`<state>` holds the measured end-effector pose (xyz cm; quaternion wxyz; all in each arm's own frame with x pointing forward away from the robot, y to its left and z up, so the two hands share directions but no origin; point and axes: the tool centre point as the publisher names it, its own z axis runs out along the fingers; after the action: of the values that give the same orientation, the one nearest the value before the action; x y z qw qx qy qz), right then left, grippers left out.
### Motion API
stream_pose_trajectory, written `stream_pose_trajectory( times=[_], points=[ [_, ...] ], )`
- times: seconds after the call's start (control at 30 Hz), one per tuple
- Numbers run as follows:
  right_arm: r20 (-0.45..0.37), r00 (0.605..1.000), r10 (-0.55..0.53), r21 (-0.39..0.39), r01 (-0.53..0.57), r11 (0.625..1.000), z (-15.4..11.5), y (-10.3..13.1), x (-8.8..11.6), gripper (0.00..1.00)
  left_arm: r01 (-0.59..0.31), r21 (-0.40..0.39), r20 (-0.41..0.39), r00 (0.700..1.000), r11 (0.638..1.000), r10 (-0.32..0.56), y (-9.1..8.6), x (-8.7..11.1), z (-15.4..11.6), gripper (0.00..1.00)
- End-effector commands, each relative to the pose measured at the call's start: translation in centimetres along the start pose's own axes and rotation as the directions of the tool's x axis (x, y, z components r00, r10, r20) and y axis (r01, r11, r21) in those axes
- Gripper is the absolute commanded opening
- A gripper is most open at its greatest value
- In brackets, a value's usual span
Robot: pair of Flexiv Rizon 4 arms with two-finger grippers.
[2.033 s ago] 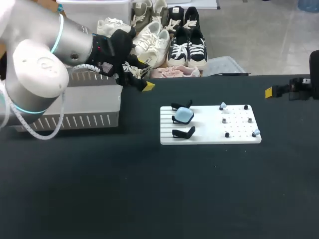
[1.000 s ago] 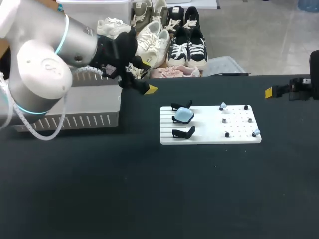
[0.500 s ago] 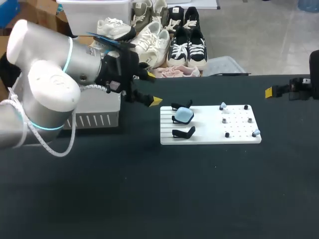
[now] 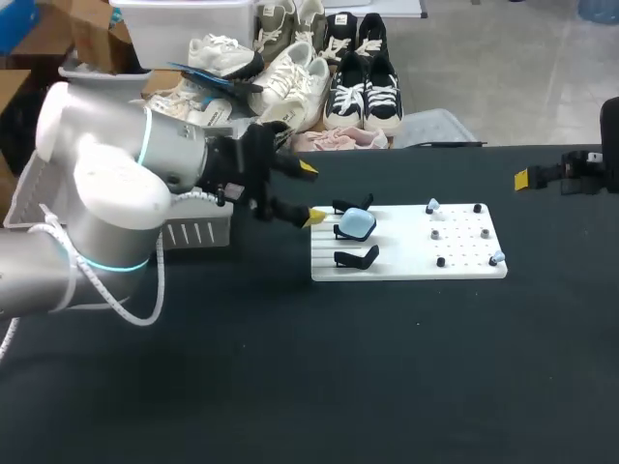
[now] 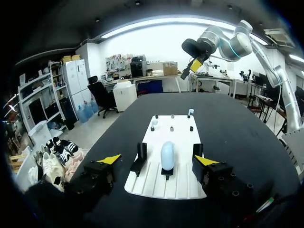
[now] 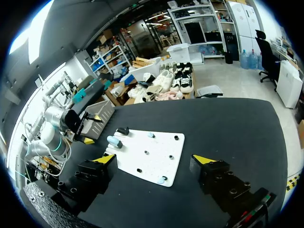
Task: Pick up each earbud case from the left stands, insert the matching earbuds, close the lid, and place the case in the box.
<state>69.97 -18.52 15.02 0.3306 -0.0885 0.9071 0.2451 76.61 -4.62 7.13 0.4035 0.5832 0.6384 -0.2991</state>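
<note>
Black table [image 4: 387,367]: left pincer [image 4: 310,192] agape before blue case [image 4: 357,224]

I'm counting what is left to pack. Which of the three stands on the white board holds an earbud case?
The middle stand holds one, the light blue case. The far stand and the near stand on either side of it are bare black brackets.
</note>
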Motion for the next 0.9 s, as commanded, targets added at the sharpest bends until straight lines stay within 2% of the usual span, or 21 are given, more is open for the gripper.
stream_pose_trajectory(
  times=[0.03,0.43,0.9],
  points=[
    [-0.001,1.0,-0.001,-0.002,0.001,1.0,0.0,-0.1,0.0,1.0,0.006,0.01,0.024,1.0,1.0,-0.007,0.7,0.5,1.4,1.0],
    [-0.001,1.0,-0.001,-0.002,0.001,1.0,0.0,-0.1,0.0,1.0,-0.002,0.064,0.043,0.999,0.998,-0.001,-0.3,-0.3,4.6,1.0],
    [-0.001,1.0,-0.001,-0.002,0.001,1.0,0.0,-0.1,0.0,1.0,0.005,0.121,0.019,1.0,0.993,-0.007,-0.9,0.0,5.4,1.0]
  ],
)
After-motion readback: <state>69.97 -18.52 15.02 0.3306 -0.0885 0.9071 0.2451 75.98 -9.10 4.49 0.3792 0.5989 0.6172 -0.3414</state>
